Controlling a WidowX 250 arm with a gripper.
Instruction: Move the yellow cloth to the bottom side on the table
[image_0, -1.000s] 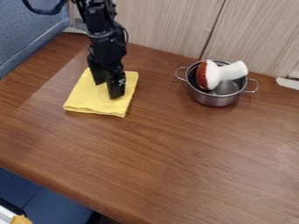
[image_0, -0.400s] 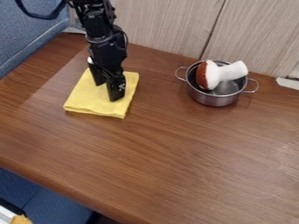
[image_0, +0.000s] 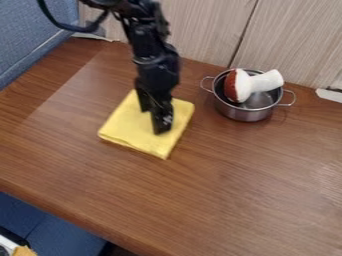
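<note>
The black gripper (image_0: 152, 120) points down onto the yellow cloth (image_0: 133, 131), left of the table's middle. Its two fingers stand apart, with yellow fabric visible between them, and their tips appear to touch the cloth's upper right part. Folded into a flat, roughly square piece, the cloth lies turned at a slant on the brown table (image_0: 220, 195). The gripper covers some of the cloth's far side.
A metal pot (image_0: 246, 113) with two side handles stands to the right, near the back panel (image_0: 194, 30). In it rests a white and reddish-brown toy (image_0: 252, 86). The table's front edge slants across the lower left.
The cloth has slid right and toward the table's front, and turned clockwise a little. Over the same span the gripper has moved right and down in the view along with it.
</note>
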